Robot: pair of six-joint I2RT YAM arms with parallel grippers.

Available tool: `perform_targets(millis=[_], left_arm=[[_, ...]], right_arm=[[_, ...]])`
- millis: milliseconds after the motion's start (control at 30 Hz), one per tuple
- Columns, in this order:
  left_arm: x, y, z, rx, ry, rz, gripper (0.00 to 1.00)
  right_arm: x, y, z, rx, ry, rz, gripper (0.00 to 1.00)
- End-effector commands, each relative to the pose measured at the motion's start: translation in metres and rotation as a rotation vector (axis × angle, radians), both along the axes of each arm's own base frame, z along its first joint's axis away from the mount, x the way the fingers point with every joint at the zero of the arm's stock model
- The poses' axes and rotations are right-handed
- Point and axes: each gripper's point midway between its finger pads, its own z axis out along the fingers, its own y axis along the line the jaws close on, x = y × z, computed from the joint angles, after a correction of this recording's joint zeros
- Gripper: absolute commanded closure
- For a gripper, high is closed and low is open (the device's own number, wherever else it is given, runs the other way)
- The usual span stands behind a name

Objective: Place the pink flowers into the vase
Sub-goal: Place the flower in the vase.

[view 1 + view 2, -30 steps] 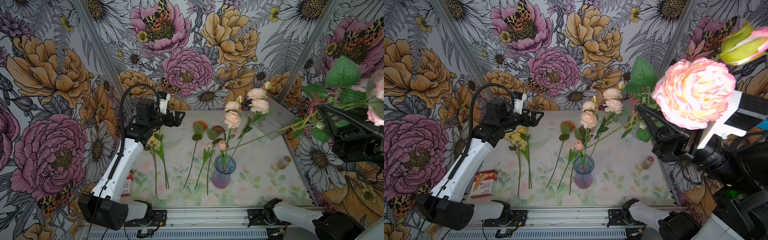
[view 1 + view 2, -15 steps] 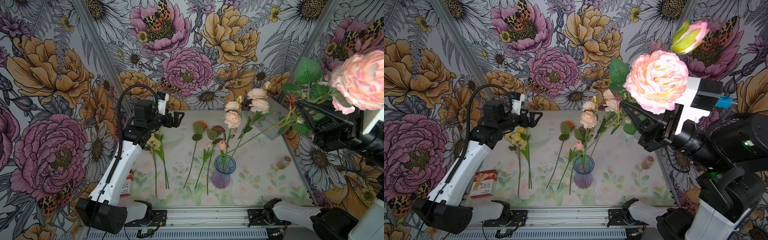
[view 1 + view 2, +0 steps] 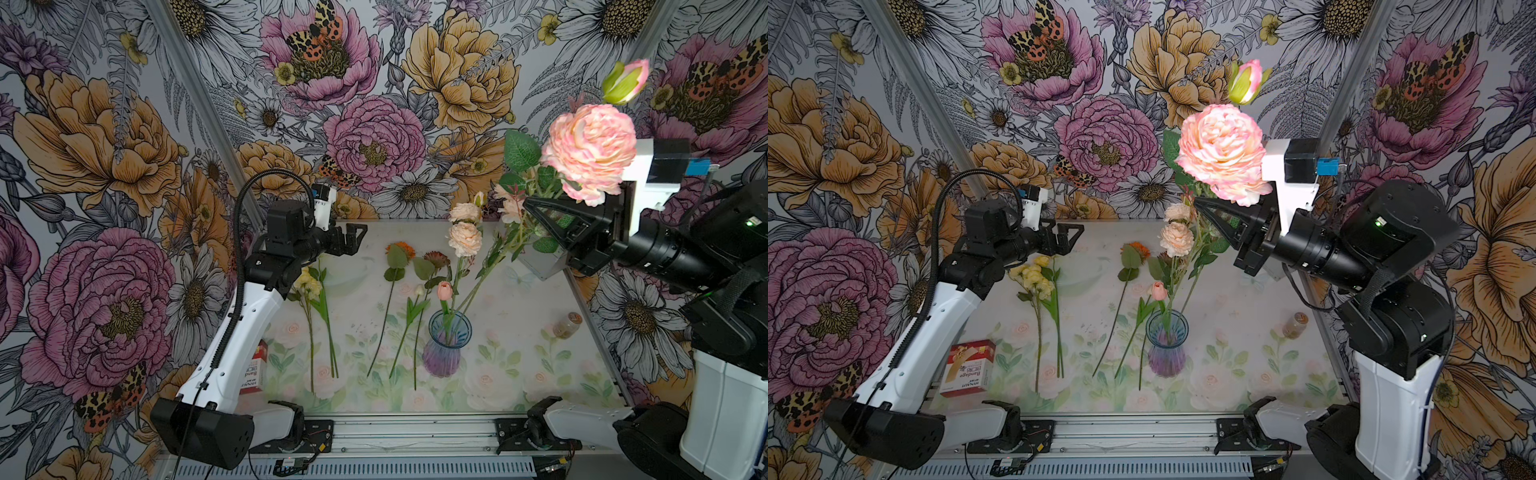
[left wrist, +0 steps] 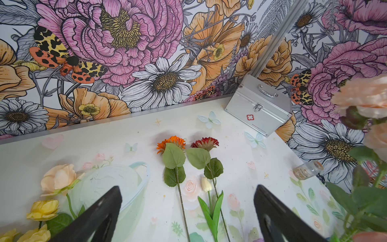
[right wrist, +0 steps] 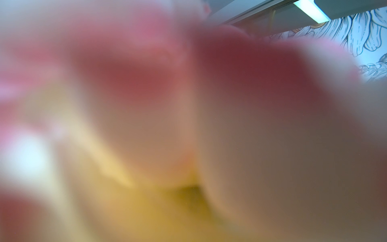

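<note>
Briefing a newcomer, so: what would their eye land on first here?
A huge ruffled pink bloom looms high on the right, on a leafy spray in the shut right gripper. It slants down towards the ribbed blue-and-purple glass vase mid-table, holding a salmon-pink tulip.

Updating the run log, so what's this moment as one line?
left gripper: jaws open, empty | right gripper: jaws shut on pink spray, held high | vase: upright, pink tulip inside | task: unfinished

Red box [image 3: 970, 368] reads "Bandage", "HYNAUT"; silver case [image 4: 258, 106] bears red cross.
</note>
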Motion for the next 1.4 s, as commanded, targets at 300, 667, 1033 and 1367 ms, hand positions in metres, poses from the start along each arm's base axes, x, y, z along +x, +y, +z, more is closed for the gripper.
perform_targets(millis=[300,667,1033,1367], left_arm=[[-0.002,0.009,0.000,-0.011,-0.003,0.035,0.01],[-0.002,0.010,-0.006,-0.008,0.012,0.041,0.01],[-0.004,0.010,-0.018,-0.004,0.036,0.033,0.01],[-0.011,0.021,-0.031,-0.003,0.057,0.054,0.01]], right_arm=[[0.030,0.030,-0.044,-0.087,0.106,0.109,0.97],[0.068,0.058,-0.101,-0.174,0.233,0.145,0.95],[0.105,0.091,-0.156,-0.247,0.330,0.123,0.88],[0.119,0.100,-0.174,-0.275,0.366,0.094,0.72]])
